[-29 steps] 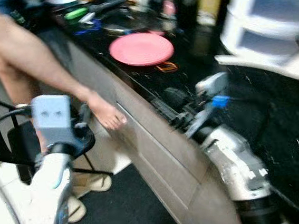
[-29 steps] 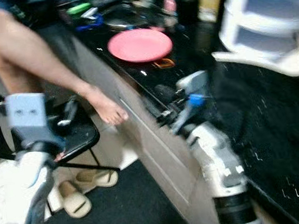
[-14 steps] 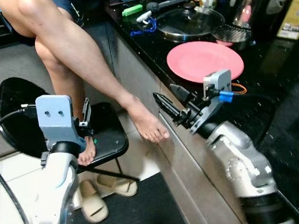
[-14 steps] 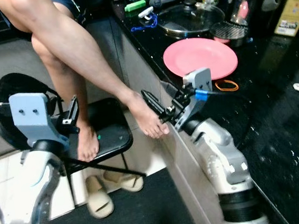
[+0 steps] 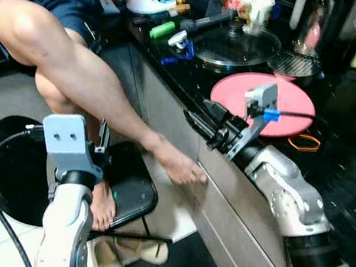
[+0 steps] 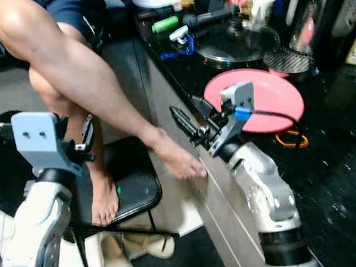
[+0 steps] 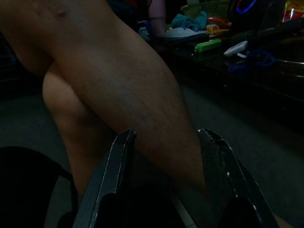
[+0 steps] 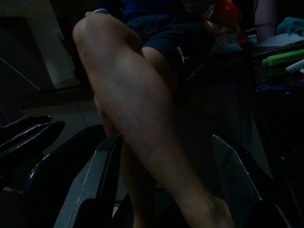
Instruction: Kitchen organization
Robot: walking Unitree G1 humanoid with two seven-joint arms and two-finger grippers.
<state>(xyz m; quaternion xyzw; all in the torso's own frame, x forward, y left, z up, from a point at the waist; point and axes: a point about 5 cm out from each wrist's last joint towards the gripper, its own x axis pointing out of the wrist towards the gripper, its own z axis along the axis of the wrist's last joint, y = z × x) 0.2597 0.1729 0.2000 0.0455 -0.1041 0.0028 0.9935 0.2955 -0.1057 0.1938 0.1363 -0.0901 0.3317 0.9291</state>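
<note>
A pink plate [image 5: 288, 101] lies on the black counter [image 5: 346, 174], with a lidded pan [image 5: 236, 44] just behind it. My right gripper [image 5: 203, 115] is open and empty, held over the counter's front edge left of the plate and pointing at a seated person's leg [image 5: 78, 80]. My left gripper [image 5: 104, 134] hangs over a black chair [image 5: 132, 185], close to the same leg. In the left wrist view its fingers [image 7: 114, 175] stand apart with nothing between them. In the right wrist view the fingers [image 8: 102, 180] are also wide apart.
The person's foot [image 5: 178, 168] rests against the grey cabinet front [image 5: 235, 204]; the other foot stands on the chair. Slippers [image 5: 142, 253] lie on the floor below. On the counter are a green object [image 5: 161, 29], a blue cord [image 5: 176, 53], a mesh strainer [image 5: 294, 63] and an orange band [image 5: 302, 142].
The camera has swung left, so the white drawer unit has left the picture and the pan and plate have shifted right in it. Both arms hold about the same pose.
</note>
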